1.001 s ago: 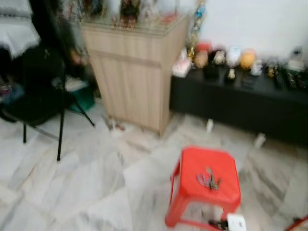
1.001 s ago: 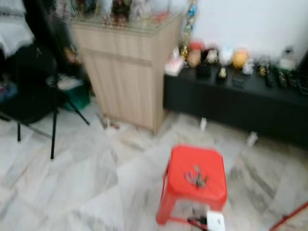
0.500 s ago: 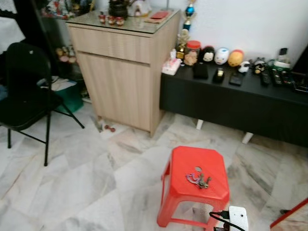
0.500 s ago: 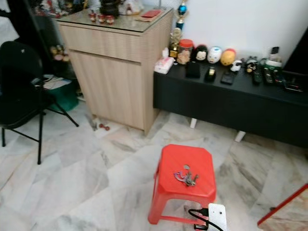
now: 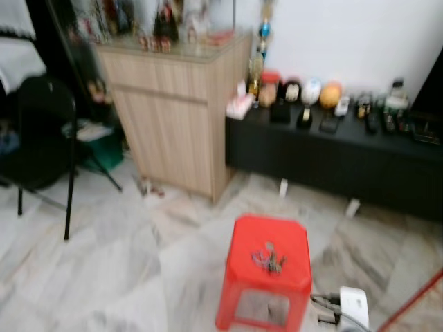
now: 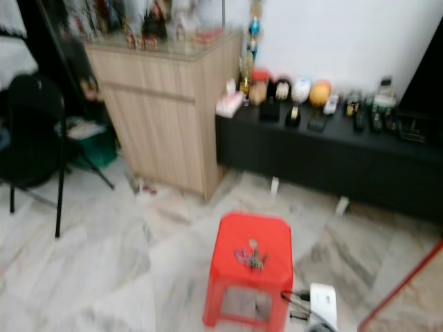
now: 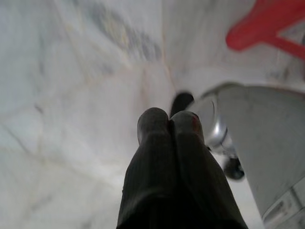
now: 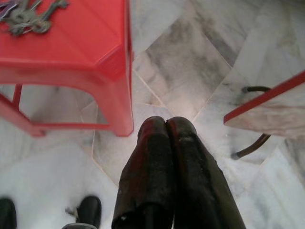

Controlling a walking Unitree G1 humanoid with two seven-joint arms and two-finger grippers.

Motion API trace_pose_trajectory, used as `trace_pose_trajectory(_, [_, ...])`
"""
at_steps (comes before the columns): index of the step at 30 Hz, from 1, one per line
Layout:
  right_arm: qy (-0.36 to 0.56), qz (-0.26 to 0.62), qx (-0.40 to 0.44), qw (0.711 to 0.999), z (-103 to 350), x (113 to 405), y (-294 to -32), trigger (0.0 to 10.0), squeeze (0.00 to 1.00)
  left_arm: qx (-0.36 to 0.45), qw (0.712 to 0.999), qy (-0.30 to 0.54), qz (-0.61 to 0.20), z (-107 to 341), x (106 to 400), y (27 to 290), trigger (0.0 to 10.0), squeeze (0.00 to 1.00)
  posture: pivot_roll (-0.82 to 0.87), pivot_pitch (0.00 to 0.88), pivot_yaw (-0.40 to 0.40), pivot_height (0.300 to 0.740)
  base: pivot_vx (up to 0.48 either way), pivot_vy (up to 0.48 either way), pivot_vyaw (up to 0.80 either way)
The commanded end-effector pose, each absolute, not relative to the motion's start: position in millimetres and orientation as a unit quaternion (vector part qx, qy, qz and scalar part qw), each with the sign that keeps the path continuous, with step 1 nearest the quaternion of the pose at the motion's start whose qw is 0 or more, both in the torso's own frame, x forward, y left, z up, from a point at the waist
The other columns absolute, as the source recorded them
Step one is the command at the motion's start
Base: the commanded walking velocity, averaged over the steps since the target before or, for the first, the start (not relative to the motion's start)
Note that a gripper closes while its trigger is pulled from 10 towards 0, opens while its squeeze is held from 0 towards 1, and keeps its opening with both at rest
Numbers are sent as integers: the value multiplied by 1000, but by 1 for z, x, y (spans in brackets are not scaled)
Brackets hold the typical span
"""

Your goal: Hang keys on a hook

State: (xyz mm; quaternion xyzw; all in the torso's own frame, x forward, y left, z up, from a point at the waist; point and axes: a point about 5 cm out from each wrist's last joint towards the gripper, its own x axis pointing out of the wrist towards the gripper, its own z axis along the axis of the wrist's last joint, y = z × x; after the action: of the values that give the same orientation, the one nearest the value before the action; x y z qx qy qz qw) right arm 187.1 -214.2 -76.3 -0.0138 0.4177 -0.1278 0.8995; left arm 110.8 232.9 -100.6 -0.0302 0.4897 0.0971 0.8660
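keys (image 5: 268, 259) lay on a red stool (image 5: 266, 275) on marble floor (image 5: 104, 277); left pincer (image 7: 169, 125) and right pincer (image 8: 166, 128) were pressed together.

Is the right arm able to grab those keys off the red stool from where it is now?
Probably not yet. The right gripper hangs shut, higher than the red stool, while the keys lie on its seat. Nothing blocks them.

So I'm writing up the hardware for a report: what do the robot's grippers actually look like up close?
Each ends in two long black fingers with rounded tips. The left gripper has a finely ribbed, matte surface. The right gripper looks smoother and slightly glossy, picking up a reddish sheen. A dark cable shows at the right gripper, but no markings can be made out.
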Motion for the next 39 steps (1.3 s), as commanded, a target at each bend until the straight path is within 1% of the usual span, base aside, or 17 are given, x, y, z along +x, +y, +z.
trace_pose_trajectory(1, [398, -139, -12, 907, -70, 196, -218, 10000, 0, -21, 865, 494, 83, -101, 111, 230, 10000, 0, 194, 0, -54, 740, 0, -307, 0])
trace_pose_trajectory(3, [397, -143, -15, 906, -70, 197, -219, 10000, 0, -21, 865, 494, 83, -101, 111, 230, 10000, 0, 193, 0, -54, 740, 0, -307, 0])
trace_pose_trajectory(6, [401, -145, -23, 904, -70, 197, -220, 10000, 0, -21, 866, 494, 83, -101, 111, 230, 10000, 0, 192, 0, -53, 740, 0, -310, -656])
trace_pose_trajectory(12, [388, -146, -19, 910, -67, 202, -217, 10000, 0, -19, 866, 494, 80, -101, 112, 230, 10000, 0, 194, 0, -52, 740, 0, -319, -721])
trace_pose_trajectory(24, [389, -140, -16, 911, -69, 202, -208, 10000, 0, -14, 866, 494, 77, -101, 112, 231, 10000, 0, 201, 0, -51, 740, 0, -319, 0])
trace_pose_trajectory(39, [388, -138, -11, 911, -69, 203, -206, 10000, 0, -6, 865, 496, 72, -101, 112, 231, 10000, 0, 200, 0, -46, 740, 0, -327, 0])
